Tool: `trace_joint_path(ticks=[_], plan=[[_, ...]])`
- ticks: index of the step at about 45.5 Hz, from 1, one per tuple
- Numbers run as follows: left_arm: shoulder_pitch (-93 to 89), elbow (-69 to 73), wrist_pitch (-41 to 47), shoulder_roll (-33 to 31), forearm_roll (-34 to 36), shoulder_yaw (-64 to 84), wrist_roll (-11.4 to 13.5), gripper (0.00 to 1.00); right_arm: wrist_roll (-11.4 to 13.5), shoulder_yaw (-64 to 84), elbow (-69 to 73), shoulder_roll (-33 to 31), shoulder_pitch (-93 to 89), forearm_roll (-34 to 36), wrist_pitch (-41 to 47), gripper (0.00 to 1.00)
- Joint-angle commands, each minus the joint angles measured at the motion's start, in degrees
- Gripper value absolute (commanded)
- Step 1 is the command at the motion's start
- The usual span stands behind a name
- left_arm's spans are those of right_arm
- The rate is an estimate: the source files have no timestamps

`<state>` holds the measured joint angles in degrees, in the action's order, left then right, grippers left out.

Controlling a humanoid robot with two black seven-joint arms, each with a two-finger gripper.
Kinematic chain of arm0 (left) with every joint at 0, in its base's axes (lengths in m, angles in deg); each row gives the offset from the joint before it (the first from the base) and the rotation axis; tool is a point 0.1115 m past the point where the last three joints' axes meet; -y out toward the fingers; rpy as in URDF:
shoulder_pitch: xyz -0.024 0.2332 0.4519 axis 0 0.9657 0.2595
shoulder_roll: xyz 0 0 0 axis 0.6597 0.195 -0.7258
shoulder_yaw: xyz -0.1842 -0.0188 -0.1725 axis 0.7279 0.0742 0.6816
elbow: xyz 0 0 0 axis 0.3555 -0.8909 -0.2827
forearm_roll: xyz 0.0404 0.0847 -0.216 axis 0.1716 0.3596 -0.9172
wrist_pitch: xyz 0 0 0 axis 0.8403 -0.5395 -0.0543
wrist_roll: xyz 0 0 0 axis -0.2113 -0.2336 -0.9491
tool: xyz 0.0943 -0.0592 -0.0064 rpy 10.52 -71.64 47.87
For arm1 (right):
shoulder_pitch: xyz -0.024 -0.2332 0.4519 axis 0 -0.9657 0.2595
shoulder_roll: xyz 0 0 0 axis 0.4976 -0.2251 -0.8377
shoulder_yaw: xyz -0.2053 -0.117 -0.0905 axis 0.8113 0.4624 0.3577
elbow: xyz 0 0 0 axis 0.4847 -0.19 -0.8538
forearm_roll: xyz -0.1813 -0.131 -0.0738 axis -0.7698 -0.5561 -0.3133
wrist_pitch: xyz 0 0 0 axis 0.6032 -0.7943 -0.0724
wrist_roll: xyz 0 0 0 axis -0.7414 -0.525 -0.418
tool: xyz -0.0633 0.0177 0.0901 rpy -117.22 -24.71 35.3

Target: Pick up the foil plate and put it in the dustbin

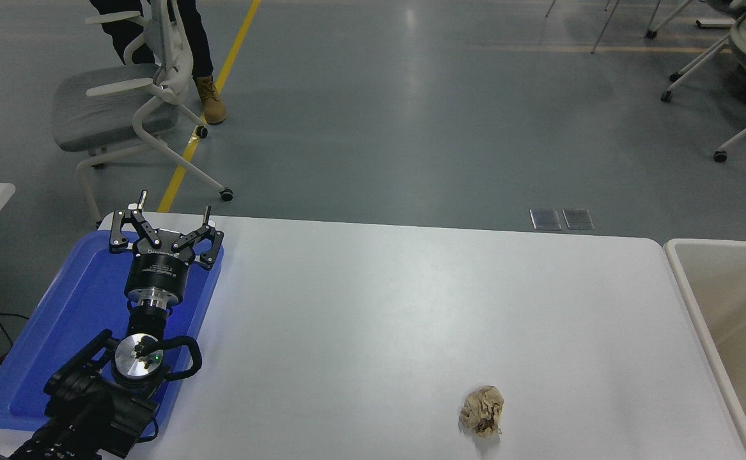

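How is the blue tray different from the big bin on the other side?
The blue tray is bright blue and flat with a low rim; the dustbin is cream-white with deep beige walls. The tray lies on the white table at its left end, under the parked left gripper; the dustbin stands beside the table's right edge. Both are rectangular and open-topped.
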<state>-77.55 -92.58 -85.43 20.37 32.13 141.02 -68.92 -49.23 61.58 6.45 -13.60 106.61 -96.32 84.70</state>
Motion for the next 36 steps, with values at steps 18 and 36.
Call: trace_joint_path(ticks=[18, 36], plan=[[0.0, 0.0, 0.0, 0.0, 0.1, 0.0, 0.0, 1.00, 0.2, 4.4, 12.2, -2.8, 15.0, -0.5, 2.4, 1.00], [0.0, 0.0, 0.0, 0.0, 0.1, 0.0, 0.0, 1.00, 1.6, 11.8, 46.2, -8.0, 38.1, -0.7, 2.5, 1.00]])
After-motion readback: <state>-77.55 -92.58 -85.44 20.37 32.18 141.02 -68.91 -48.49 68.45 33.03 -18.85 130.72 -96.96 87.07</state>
